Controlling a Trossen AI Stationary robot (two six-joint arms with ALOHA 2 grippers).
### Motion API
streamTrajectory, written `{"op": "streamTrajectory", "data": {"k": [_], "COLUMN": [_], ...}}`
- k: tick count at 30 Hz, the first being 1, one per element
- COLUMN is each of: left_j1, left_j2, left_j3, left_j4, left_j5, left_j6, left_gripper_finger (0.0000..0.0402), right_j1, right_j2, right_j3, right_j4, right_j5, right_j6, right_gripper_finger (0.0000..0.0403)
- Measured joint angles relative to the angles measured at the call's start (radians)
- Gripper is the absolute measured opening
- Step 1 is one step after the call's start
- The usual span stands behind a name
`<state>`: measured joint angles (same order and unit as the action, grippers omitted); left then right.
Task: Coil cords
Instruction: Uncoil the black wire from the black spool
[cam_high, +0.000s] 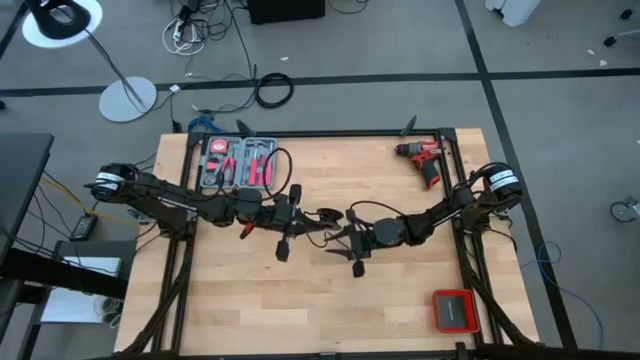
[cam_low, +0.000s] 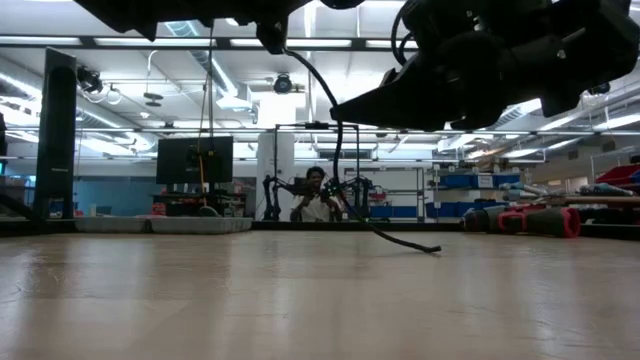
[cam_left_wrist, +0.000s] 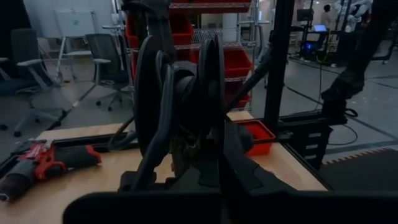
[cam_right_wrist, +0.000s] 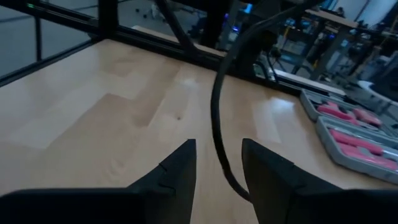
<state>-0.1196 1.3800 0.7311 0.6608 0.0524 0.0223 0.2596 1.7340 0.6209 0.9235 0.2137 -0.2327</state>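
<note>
The thin black cord (cam_high: 325, 215) is partly wound into an upright coil (cam_left_wrist: 186, 87) of several loops, right in front of my left gripper (cam_high: 300, 218) over the middle of the table. My left gripper is shut on it. From the coil a loose strand (cam_low: 335, 150) hangs down, and its free end (cam_low: 428, 248) lies on the tabletop. My right gripper (cam_right_wrist: 217, 149) is open just to the right of the coil, well above the table. The strand (cam_right_wrist: 214, 118) runs between its two fingers; I cannot tell whether it touches them. My left gripper holds the coil by its lower part (cam_left_wrist: 186, 146), coming at it level from the table's left. The gripper's own dark body hides the place of contact. The loops stand upright above the fingers, clear of the table.
A red drill (cam_high: 425, 160) lies at the far right of the table. An open tool case (cam_high: 238, 162) with red-handled tools sits at the far left, and a red box (cam_high: 452, 310) at the near right. Bare wood (cam_high: 260, 300) spreads toward the near edge.
</note>
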Motion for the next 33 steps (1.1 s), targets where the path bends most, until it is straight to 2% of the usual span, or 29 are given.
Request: {"op": "streamTrajectory", "data": {"k": [14,20,26,33], "left_j1": [0.0,0.0,0.0,0.0], "left_j2": [0.0,0.0,0.0,0.0], "left_j3": [0.0,0.0,0.0,0.0], "left_j4": [0.031,0.037,0.037,-0.005], "left_j5": [-0.059,-0.068,-0.07,-0.006], "left_j6": [0.024,0.03,0.03,-0.009], "left_gripper_finger": [0.0,0.0,0.0,0.0], "right_j1": [-0.019,-0.026,-0.046,-0.06], "right_j2": [0.0,0.0,0.0,-0.024], "right_j3": [0.001,0.001,0.002,0.002], "right_j4": [0.003,0.007,-0.008,-0.119], "right_j5": [0.03,0.033,0.033,0.052], "right_j6": [-0.007,0.003,0.062,0.097], "right_gripper_finger": [0.012,0.0078,0.0012,0.0007]}}
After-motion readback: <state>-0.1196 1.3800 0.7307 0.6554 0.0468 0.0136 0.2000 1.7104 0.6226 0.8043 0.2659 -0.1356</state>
